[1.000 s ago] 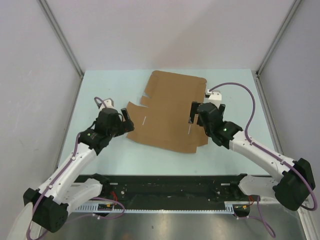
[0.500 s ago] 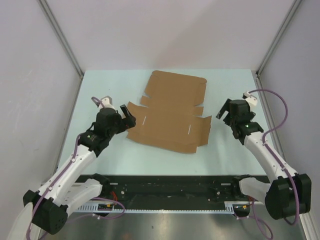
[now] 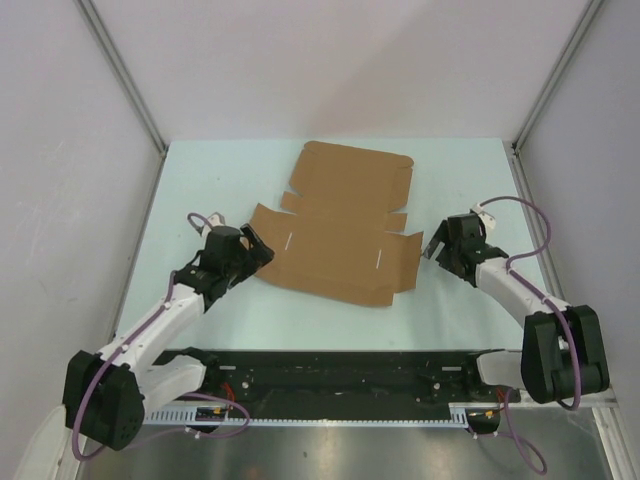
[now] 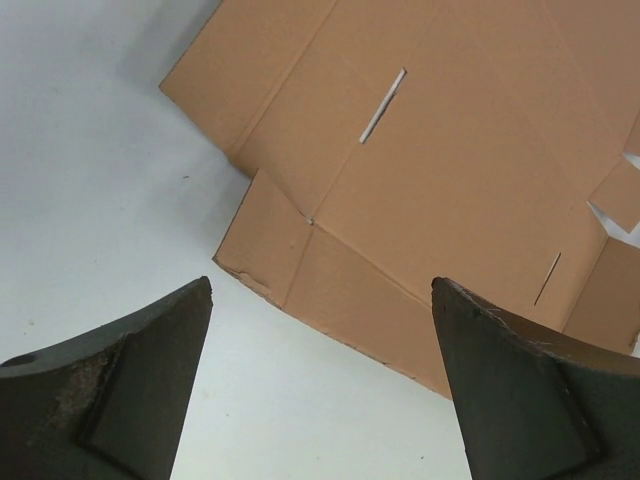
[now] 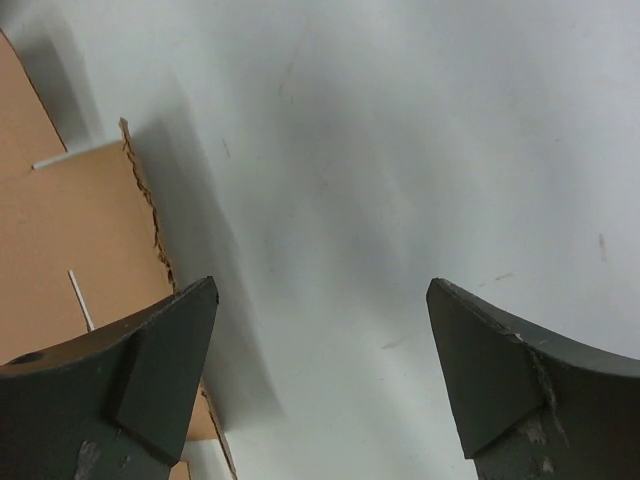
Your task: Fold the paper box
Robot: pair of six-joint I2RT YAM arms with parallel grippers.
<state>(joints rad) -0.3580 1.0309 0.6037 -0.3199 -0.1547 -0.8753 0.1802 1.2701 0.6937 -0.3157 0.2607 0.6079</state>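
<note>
The paper box (image 3: 340, 225) lies flat and unfolded in the middle of the table, a brown cardboard sheet with flaps and slits. My left gripper (image 3: 258, 250) hovers low at its left edge, open and holding nothing. In the left wrist view the sheet's near-left corner (image 4: 300, 270) lies just ahead of the open left gripper (image 4: 321, 282). My right gripper (image 3: 437, 247) sits just off the sheet's right edge, open and empty. In the right wrist view, the right gripper (image 5: 321, 282) is over bare table, with the sheet's torn-looking edge (image 5: 70, 230) beside the left finger.
The pale green table (image 3: 200, 190) is bounded by grey walls on the left, back and right. A black rail (image 3: 340, 375) with the arm bases runs along the near edge.
My right gripper has moved off the sheet to its right edge and dropped low. My left gripper has lowered and come in to the sheet's left edge. The sheet has not moved.
</note>
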